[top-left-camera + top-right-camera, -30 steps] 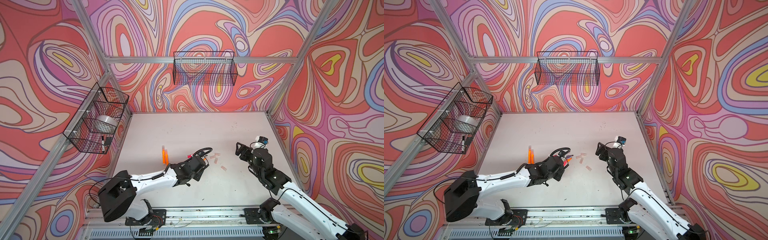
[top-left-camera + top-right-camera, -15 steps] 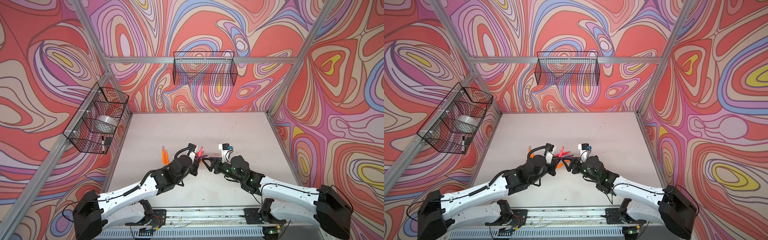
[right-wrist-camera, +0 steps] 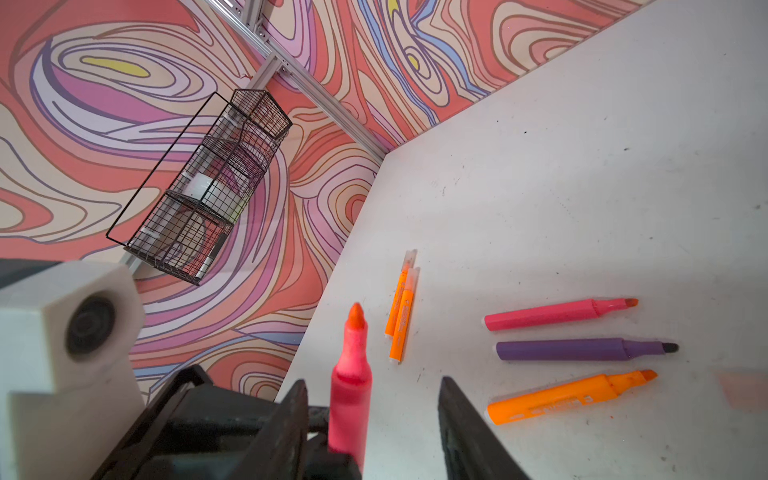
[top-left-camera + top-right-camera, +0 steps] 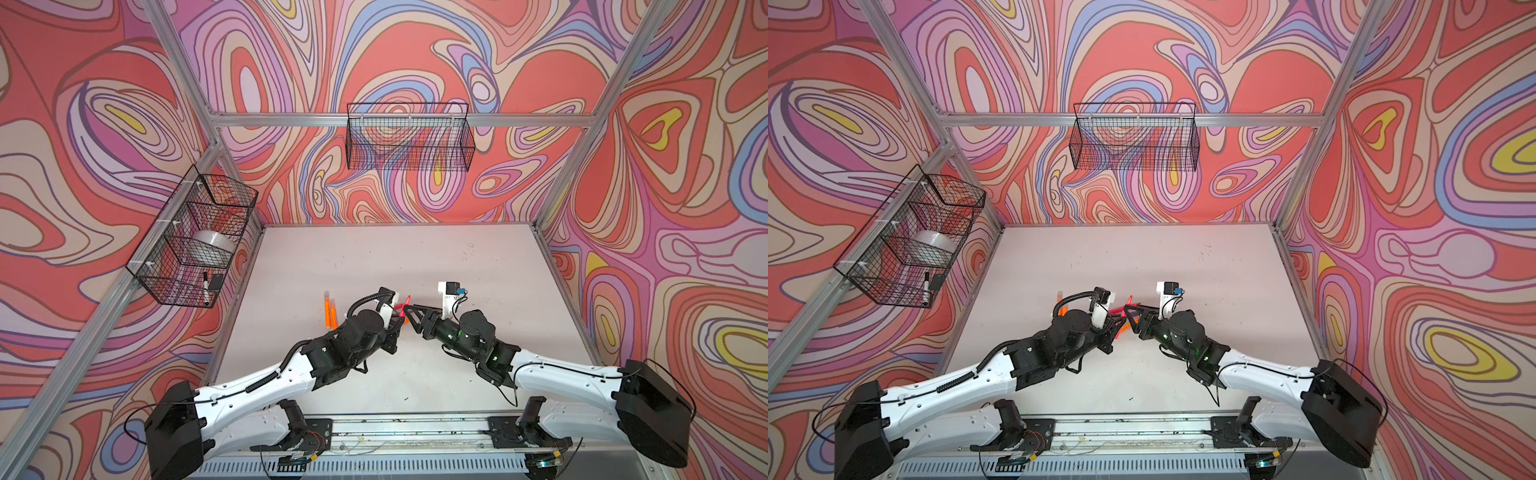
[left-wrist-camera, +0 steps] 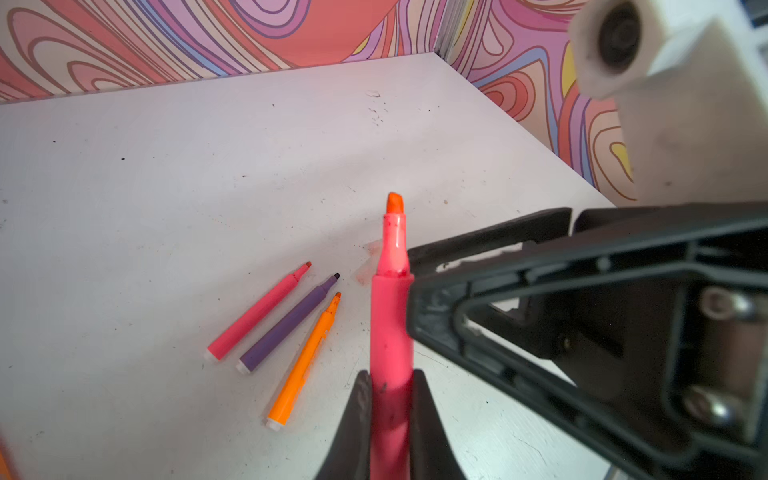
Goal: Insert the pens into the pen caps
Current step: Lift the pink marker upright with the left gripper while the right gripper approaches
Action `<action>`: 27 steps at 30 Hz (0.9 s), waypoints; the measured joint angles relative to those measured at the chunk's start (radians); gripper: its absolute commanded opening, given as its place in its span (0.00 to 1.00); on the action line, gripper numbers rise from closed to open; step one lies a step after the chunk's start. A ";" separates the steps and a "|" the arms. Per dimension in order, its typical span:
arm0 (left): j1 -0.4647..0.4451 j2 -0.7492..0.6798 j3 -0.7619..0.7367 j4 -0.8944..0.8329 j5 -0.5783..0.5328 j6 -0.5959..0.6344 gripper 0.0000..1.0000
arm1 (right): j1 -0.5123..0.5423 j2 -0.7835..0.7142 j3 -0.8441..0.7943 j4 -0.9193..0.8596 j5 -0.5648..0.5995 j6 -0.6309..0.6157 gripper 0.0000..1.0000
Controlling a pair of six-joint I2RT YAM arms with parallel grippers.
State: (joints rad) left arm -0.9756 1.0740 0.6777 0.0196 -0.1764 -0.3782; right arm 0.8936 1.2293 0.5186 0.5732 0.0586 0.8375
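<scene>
The left pincer (image 5: pixel 390 376) is clamped on a pink pen (image 5: pixel 392 324), tip up. The right pincer (image 3: pixel 374 381) has its jaws apart, one on each side of that pen. Beyond, on the table (image 3: pixel 582 166), a second pink pen (image 3: pixel 540 314), a purple pen (image 3: pixel 561 350) and an orange pen (image 3: pixel 548 399) lie uncapped. Farther off lie two capped orange pens (image 3: pixel 401 307).

light: bright, even | shadows: soft | blur: near fingers (image 5: pixel 354 424) in wrist views | edges: wide-angle bend

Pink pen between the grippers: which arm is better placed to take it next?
Right, probably: the right gripper stands open astride the pink pen, while the left gripper is shut on its barrel.
</scene>
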 measured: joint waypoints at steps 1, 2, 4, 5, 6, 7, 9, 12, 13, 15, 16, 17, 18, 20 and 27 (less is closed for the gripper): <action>0.000 0.000 0.000 0.000 0.005 0.000 0.00 | 0.000 0.019 0.014 0.004 -0.003 0.005 0.41; 0.000 0.000 0.000 0.000 0.010 0.000 0.00 | 0.001 0.038 0.026 0.009 -0.005 0.010 0.38; 0.000 0.001 0.000 0.000 0.014 0.000 0.00 | 0.004 0.068 0.044 0.018 -0.012 0.016 0.31; 0.000 0.001 0.000 0.000 0.016 0.001 0.00 | 0.006 0.084 0.052 0.018 -0.014 0.021 0.26; 0.000 0.002 0.000 -0.001 0.016 0.002 0.00 | 0.008 0.093 0.057 0.019 -0.014 0.024 0.22; 0.000 0.002 0.000 -0.005 0.016 0.004 0.00 | 0.010 0.101 0.063 0.019 -0.014 0.029 0.19; 0.000 0.009 0.000 -0.008 0.015 0.008 0.00 | 0.013 0.109 0.073 0.011 -0.009 0.024 0.11; 0.000 0.016 0.000 -0.007 0.015 0.008 0.00 | 0.016 0.110 0.077 -0.006 0.001 0.029 0.04; 0.000 0.018 0.000 -0.008 0.015 0.008 0.00 | 0.017 0.110 0.077 -0.010 0.003 0.029 0.03; 0.000 0.019 0.000 -0.007 0.015 0.008 0.02 | 0.017 0.110 0.078 -0.013 0.005 0.029 0.00; 0.000 0.020 0.000 -0.007 0.015 0.008 0.04 | 0.017 0.110 0.078 -0.014 0.005 0.029 0.00; 0.000 0.022 0.000 -0.006 0.014 0.009 0.08 | 0.020 0.109 0.080 -0.019 0.010 0.028 0.00; 0.000 0.026 0.000 -0.006 0.014 0.009 0.11 | 0.022 0.110 0.082 -0.026 0.014 0.027 0.00; 0.000 0.033 0.000 -0.003 0.014 0.011 0.16 | 0.024 0.110 0.085 -0.042 0.025 0.025 0.00; 0.000 0.047 0.000 -0.003 0.016 0.019 0.21 | 0.040 0.110 0.088 -0.048 0.045 0.021 0.00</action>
State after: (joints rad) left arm -0.9756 1.1206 0.6777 0.0170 -0.1608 -0.3588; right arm 0.9333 1.3392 0.6064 0.5247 0.1036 0.8589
